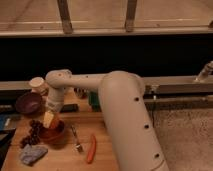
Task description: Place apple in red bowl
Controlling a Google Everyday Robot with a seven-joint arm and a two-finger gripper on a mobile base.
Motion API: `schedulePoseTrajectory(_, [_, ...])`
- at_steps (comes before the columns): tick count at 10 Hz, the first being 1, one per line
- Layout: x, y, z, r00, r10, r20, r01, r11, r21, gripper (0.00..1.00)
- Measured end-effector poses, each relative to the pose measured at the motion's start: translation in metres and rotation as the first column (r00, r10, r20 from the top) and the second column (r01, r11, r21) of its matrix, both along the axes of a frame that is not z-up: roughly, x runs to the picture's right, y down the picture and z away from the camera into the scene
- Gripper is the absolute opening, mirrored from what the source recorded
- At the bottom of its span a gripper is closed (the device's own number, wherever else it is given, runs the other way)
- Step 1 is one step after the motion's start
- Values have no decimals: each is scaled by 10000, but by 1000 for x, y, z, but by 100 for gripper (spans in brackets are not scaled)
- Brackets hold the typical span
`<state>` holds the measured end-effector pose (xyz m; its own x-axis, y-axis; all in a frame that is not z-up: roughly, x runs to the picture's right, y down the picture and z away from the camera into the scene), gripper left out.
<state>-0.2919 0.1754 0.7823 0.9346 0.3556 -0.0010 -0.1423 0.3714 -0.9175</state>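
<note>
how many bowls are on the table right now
2: a round reddish-orange bowl near the front left, under the gripper, and a dark purple bowl behind it. The arm may hide others.

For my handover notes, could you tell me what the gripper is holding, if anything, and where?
It cannot be told whether it is holding the apple. The gripper hangs just above the red bowl, and the apple shows at its tip.
</note>
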Motion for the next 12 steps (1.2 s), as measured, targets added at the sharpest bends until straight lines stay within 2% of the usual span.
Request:
schedulePoseTrajectory(3, [9,-5,-23,9998,89,-160,-82,9991,417,37])
schedulePoseTrajectory(5, [10,-10,-36,9996,177,-205,-160,9969,772,55])
schedulePoseTrajectory(6, [11,-11,-42,9995,251,-214,-230,9956,904,61])
schedulePoseTrajectory(8, [9,-8,-51,9994,309,-151,-291,9940,1054,62])
schedulePoseTrajectory(12, [7,1,-61,9995,313,-17,-309,9936,1082,62])
